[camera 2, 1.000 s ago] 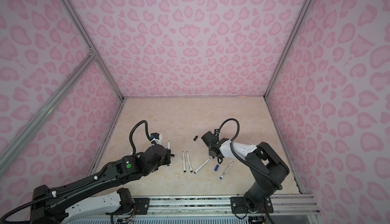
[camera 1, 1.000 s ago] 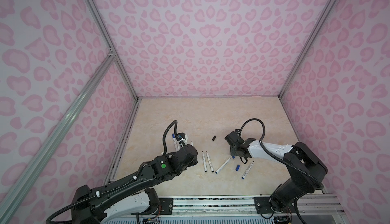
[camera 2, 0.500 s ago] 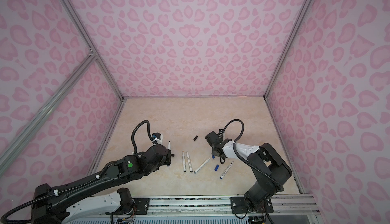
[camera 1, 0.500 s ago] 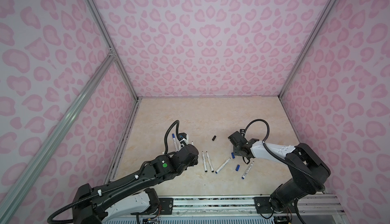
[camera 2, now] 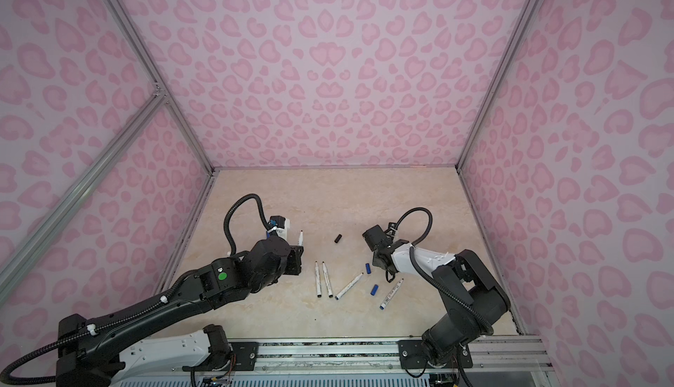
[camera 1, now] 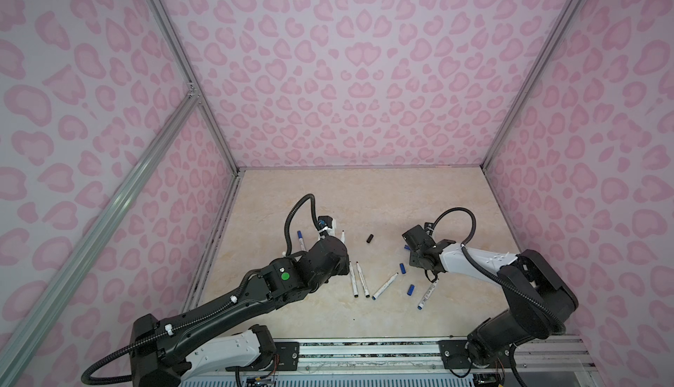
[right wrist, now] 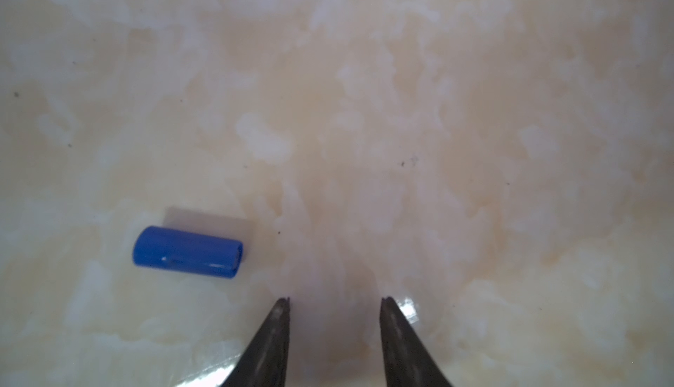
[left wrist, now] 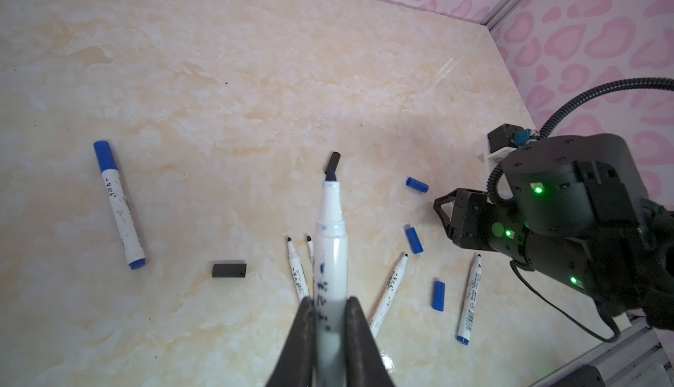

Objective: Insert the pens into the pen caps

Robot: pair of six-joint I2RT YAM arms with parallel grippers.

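Note:
My left gripper [left wrist: 330, 306] is shut on a white pen [left wrist: 330, 235] whose bare black tip points away from it; the tip shows in both top views [camera 1: 343, 233] [camera 2: 301, 237]. My right gripper [right wrist: 333, 299] is open and empty, low over the table, with a blue pen cap [right wrist: 188, 252] lying beside one finger, untouched. Other blue caps [camera 1: 402, 268] [camera 1: 411, 289] and a black cap [camera 1: 370, 238] lie loose. A second black cap [left wrist: 229, 270] shows only in the left wrist view. Several uncapped pens [camera 1: 362, 279] [camera 1: 384, 286] [camera 1: 427, 295] lie at the front middle.
A pen wearing a blue cap [camera 1: 301, 241] lies left of the left wrist. Pink patterned walls [camera 1: 364, 75] close in the marble table [camera 1: 364, 191] on three sides. A metal rail [camera 1: 364, 352] runs along the front edge.
My right gripper has shifted a little to the right, uncovering a blue cap by the pens. My left gripper has carried its pen slightly right and towards the back.

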